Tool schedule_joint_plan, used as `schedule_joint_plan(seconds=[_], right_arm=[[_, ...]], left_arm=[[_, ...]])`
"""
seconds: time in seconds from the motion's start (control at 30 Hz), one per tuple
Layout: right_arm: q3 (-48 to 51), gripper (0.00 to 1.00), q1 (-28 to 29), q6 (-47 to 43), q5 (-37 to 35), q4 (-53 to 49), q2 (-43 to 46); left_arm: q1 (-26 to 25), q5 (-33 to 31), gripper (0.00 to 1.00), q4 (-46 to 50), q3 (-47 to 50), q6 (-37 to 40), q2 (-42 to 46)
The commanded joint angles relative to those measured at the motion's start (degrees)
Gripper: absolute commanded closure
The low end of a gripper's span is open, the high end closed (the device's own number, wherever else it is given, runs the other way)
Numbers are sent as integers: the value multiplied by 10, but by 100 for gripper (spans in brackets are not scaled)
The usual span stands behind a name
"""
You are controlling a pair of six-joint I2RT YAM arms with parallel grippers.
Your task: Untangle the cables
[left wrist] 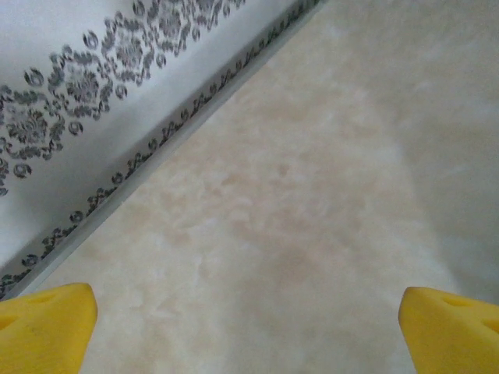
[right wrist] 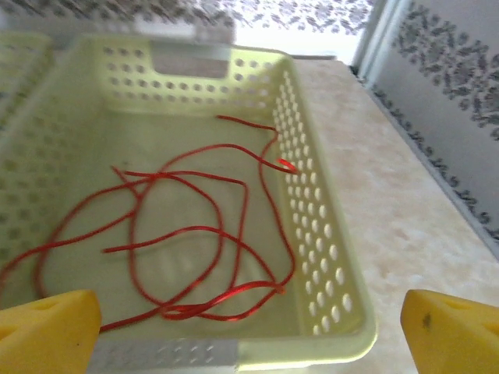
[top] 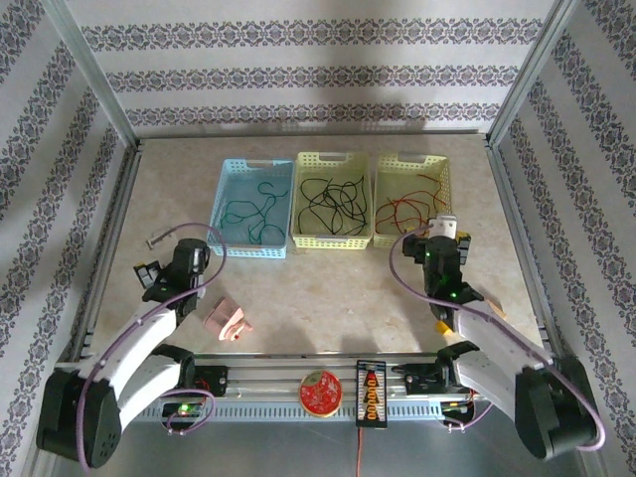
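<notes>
The cables lie apart in three baskets at the back of the table. A green cable [top: 253,211] is in the blue basket [top: 246,250], a black cable [top: 334,202] in the middle yellow basket [top: 333,241], and a red cable [top: 409,211] in the right yellow basket [top: 410,159]. My right gripper [top: 444,236] hangs open at that basket's near rim [right wrist: 343,257], its yellow fingers wide apart, with the loose red cable [right wrist: 195,234] lying on the floor ahead of it. My left gripper [top: 154,273] stands open over bare table [left wrist: 281,234] near the left wall, holding nothing.
A pink object [top: 229,320] lies on the table in front of the left arm. A red disc [top: 320,392] and a black connector strip [top: 370,393] rest on the front rail between the bases.
</notes>
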State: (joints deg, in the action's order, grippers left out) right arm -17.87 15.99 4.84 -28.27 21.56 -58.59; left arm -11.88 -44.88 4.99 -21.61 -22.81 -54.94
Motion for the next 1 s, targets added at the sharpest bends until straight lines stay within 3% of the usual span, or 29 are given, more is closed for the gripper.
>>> schedule_joint_plan(seconds=[0.0, 0.07, 0.23, 0.33, 0.37, 0.43, 0.57, 0.63, 0.67, 0.7, 0.73, 0.9, 0.93, 0.97], right_arm=[[7, 2, -13, -15, -84, 135, -91], [-10, 2, -6, -47, -100, 180, -140], [-10, 2, -72, -47, 60, 261, -185], [26, 2, -164, 9, 210, 416, -279], [24, 2, -169, 13, 222, 456, -308], [6, 2, -170, -1, 263, 386, -287], [-4, 2, -184, 7, 299, 375, -290], [-2, 2, -186, 8, 304, 381, -291], [-3, 2, -186, 8, 305, 380, -291], [-3, 2, -187, 8, 305, 380, -291], [-3, 2, -187, 8, 306, 381, -291], [-2, 2, -190, 9, 311, 382, -291], [-2, 2, -190, 9, 312, 383, -291], [-2, 2, -190, 9, 313, 383, -292]], left_arm=[[8, -44, 1, -136, 10, 46, -56], [9, -31, 1, -148, -10, 58, -107], [11, 34, 1, -291, -29, 147, -200], [14, 68, 1, -337, -54, 179, -252], [14, 84, 1, -357, -59, 191, -267], [15, 115, 1, -389, -67, 207, -289], [16, 114, 1, -454, -72, 237, -325], [30, 148, 1, -599, -32, 265, -362], [29, 155, 1, -513, -46, 238, -338], [38, 177, 1, -496, -46, 225, -330], [47, 202, 1, -567, -23, 235, -339], [78, 334, 1, -618, 21, 228, -348], [82, 325, 1, -701, 27, 237, -386], [83, 331, 1, -663, 22, 234, -370]])
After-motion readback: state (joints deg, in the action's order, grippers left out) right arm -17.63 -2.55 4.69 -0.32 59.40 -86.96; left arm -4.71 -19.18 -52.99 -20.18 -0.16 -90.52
